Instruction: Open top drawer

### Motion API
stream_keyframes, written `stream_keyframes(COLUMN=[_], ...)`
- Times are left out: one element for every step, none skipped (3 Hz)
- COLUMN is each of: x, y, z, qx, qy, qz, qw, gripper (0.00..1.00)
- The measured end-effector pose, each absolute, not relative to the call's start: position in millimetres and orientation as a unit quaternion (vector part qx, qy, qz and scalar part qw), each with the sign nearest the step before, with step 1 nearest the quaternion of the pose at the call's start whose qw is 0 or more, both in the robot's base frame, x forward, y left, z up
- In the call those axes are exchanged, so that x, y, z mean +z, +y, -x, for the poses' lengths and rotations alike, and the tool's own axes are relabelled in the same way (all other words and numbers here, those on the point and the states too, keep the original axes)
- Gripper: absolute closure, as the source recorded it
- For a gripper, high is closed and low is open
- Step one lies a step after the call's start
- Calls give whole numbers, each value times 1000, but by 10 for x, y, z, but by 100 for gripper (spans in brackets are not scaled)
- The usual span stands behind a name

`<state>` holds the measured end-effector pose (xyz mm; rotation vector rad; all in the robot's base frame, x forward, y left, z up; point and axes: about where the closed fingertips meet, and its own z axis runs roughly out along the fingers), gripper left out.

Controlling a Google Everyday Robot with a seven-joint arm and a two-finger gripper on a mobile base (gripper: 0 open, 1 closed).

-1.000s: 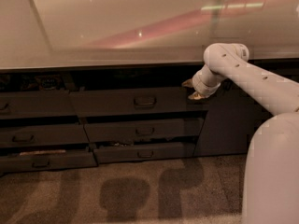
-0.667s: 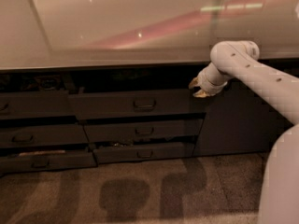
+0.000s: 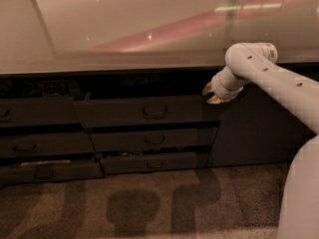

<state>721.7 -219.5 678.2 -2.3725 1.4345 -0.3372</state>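
Nearest lay the speckled carpet [image 3: 149, 203], crossed by soft shadows. On the near right the robot's white arm [image 3: 284, 83] rose and reached leftward to the cabinet front.

Beyond the carpet stood the stack of drawers. Two shorter drawers [image 3: 124, 141] sat low, and above them was the top drawer [image 3: 114, 114], the tallest front in the middle stack, just under the counter edge. Its long axis ran left to right, level with the floor. Its flat face pointed toward the near side, so its travel would be straight out toward the carpet. Its small loop handle [image 3: 155, 112] sat at the centre of the front. A dark gap showed above the front, which suggested it was already out a little, though how far could not be judged.

The gripper [image 3: 213, 93] was at the upper right corner of that front, well right of the handle and next to the plain cabinet door [image 3: 249, 128]. It was shut, though whether it was holding the edge could not be told.

To do this step well, the pull should probably run square to the face. A pull from one corner risks skewing the drawer in its runners, so a steady, slow draw looks wiser, or a fresh hold on the central handle.

Farthest back stretched the pale counter top [image 3: 124, 29].
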Motion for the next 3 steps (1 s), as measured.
stream_keyframes(x=[7219, 7223, 7223], y=[-2381, -2434, -2434], z=[-7044, -6873, -6873], qx=[-182, -204, -204], qy=[489, 478, 478], qz=[832, 830, 830], qw=[189, 200, 200], gripper=[100, 100, 100])
